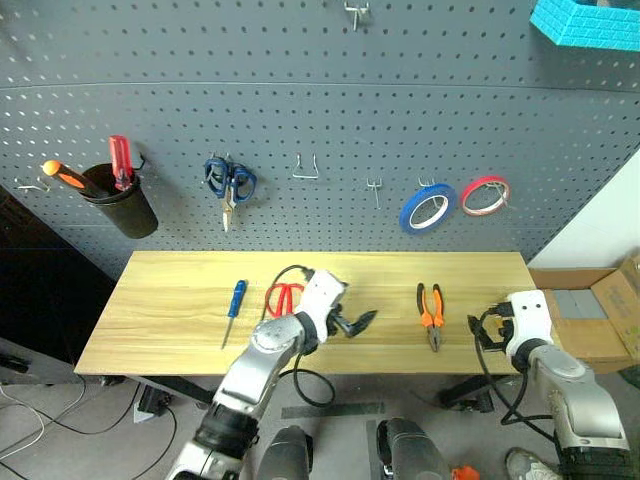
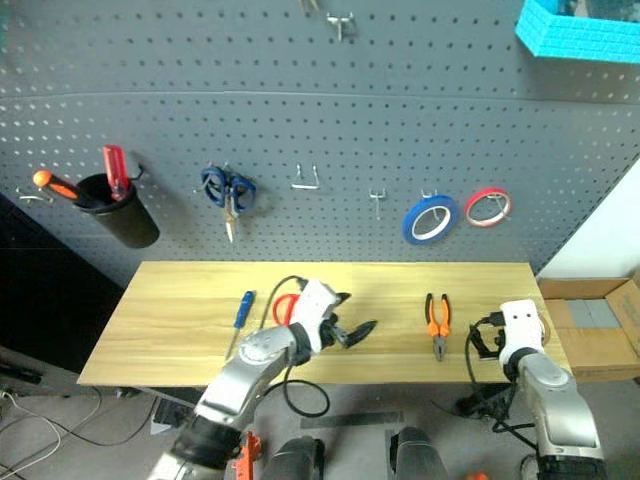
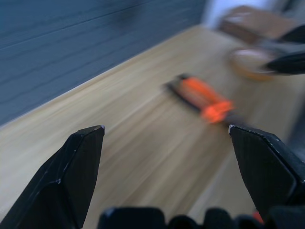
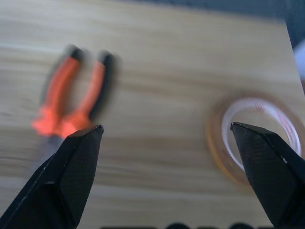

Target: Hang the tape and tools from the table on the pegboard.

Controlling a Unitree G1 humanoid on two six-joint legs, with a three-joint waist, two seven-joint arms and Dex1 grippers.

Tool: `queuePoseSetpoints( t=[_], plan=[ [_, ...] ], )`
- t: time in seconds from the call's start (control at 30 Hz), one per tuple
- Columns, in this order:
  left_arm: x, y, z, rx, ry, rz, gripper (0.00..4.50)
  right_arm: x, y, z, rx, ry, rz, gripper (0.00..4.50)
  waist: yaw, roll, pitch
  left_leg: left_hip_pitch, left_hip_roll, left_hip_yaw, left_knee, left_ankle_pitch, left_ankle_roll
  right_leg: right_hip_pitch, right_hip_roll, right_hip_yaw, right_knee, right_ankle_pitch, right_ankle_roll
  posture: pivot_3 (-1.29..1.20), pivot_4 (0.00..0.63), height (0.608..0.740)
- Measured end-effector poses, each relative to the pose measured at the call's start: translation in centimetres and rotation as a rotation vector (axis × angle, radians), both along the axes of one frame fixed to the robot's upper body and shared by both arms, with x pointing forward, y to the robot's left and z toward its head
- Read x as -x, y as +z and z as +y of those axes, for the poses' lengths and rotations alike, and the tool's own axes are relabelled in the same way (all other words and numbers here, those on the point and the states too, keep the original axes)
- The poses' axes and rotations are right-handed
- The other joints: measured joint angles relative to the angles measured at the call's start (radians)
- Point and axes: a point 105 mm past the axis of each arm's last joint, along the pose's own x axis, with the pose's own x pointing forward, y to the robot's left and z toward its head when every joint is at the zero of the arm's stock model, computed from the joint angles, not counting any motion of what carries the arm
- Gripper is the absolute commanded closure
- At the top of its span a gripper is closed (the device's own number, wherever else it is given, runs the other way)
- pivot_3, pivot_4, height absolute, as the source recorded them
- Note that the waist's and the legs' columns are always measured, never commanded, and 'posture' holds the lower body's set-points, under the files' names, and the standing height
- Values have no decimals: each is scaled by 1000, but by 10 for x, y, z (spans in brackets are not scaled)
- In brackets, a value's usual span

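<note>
both arms reach forward, bent at the elbow. the left pincer (image 1: 352,322) points rightward, fingers spread wide. the right pincer (image 4: 176,157) tilts downward, fingers equally wide apart.

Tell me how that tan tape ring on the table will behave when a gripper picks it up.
The tape ring looks thin and hollow, so it is probably light and may flex if squeezed across. Lying flat on the table, it gives little edge to pinch, so it may slide. Stood on edge, it would likely roll.
</note>
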Motion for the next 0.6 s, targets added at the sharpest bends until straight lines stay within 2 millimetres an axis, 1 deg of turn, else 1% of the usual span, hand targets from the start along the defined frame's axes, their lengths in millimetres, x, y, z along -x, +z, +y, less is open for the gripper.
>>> queuePoseSetpoints(
  t=[0.03,0.13,0.23,0.33,0.4,0.47,0.6],
  plan=[
    [0,1,-10,2,-39,1,7,-4,1,-4,-8,-11,1,0,-5,1,11,-2,0,0,1,0,0,-1,0,0,0,1,1,-150,333,740],
    [3,3,-39,4,-167,7,7,-16,10,-16,-14,-35,-4,0,-27,1,37,-9,0,0,6,-2,4,-5,0,0,0,4,6,-160,359,740],
    [1,5,-58,-33,-268,-24,7,-25,16,-27,-3,-39,-2,0,-44,1,67,-12,-1,0,13,-5,10,-6,0,0,1,5,5,-157,388,740],
    [-4,7,-68,-63,-316,-50,7,-28,15,-36,11,-25,11,0,-49,0,90,-14,-2,0,14,-6,11,-7,-1,1,0,5,6,-157,405,740],
    [-5,8,-74,-65,-336,-59,7,-30,14,-39,14,-19,13,0,-51,0,99,-19,-2,1,14,-7,11,-11,-2,2,1,5,6,-156,414,740],
    [-7,10,-78,-68,-353,-70,7,-34,14,-38,16,-4,15,0,-53,0,110,-25,-2,2,16,-7,11,-18,-2,2,3,6,6,-153,420,740],
    [-12,11,-79,-67,-348,-79,7,-40,15,-32,22,39,4,0,-52,-2,131,-25,-3,2,17,-7,11,-21,-3,3,12,6,7,-144,429,740]
  ],
)
